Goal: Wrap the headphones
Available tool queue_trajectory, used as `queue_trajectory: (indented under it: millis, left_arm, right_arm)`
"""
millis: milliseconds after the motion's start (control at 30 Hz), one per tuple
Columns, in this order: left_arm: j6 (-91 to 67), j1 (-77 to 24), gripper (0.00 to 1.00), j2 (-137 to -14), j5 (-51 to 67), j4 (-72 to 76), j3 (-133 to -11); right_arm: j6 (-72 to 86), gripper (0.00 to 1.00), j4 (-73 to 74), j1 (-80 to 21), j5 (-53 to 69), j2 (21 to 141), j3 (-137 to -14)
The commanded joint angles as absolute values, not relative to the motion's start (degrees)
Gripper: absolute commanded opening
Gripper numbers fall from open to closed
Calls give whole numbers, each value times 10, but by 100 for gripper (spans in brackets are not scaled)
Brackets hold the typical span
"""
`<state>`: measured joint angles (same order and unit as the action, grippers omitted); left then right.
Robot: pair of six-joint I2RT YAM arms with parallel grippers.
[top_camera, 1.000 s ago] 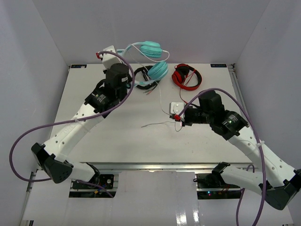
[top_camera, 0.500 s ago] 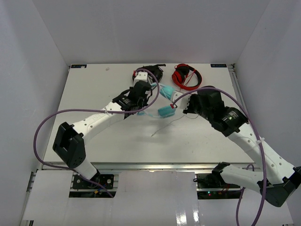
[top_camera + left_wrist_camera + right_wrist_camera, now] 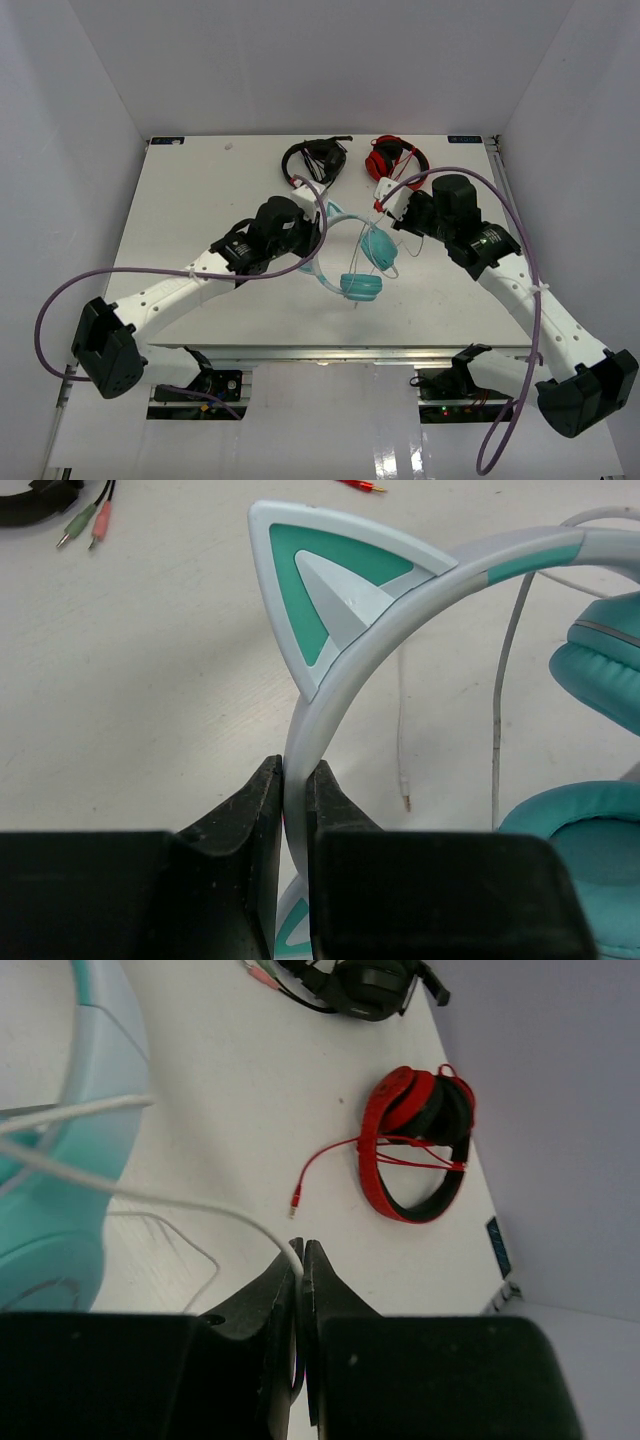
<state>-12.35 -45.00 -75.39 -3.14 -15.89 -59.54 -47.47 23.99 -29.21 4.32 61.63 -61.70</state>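
The left hand (image 3: 293, 780) is clamped tight on the pale headband (image 3: 330, 670) of the teal headphones (image 3: 361, 285), gripping just below one cat ear (image 3: 325, 590). The headphones sit at the middle of the table (image 3: 190, 190), between the two arms, with one round cup nearer the front edge and the other just behind it. Whether the cups rest on the surface cannot be told. The right hand (image 3: 299, 1253) is pinched closed on the thin white cable (image 3: 160, 1200), which runs from its fingertips back towards the headband. A pair of black headphones (image 3: 318, 158) and a pair of red headphones (image 3: 395, 160) lie side by side near the far edge.
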Motion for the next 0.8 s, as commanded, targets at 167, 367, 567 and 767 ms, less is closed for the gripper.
queue_trajectory:
  millis: [167, 367, 567, 767]
  left_arm:
    - [-134, -454, 0, -658, 15, -93, -560]
    - [-156, -454, 0, -640, 24, -75, -561]
    - [-205, -454, 0, -638, 60, -61, -596]
    - [-249, -454, 0, -649, 32, -53, -653]
  right_arm:
    - [-359, 8, 184, -202, 280, 638, -590]
    - [-339, 8, 164, -188, 442, 642, -546]
    - [-245, 11, 93, -187, 600, 680, -527]
    - [-143, 16, 13, -187, 698, 716, -528]
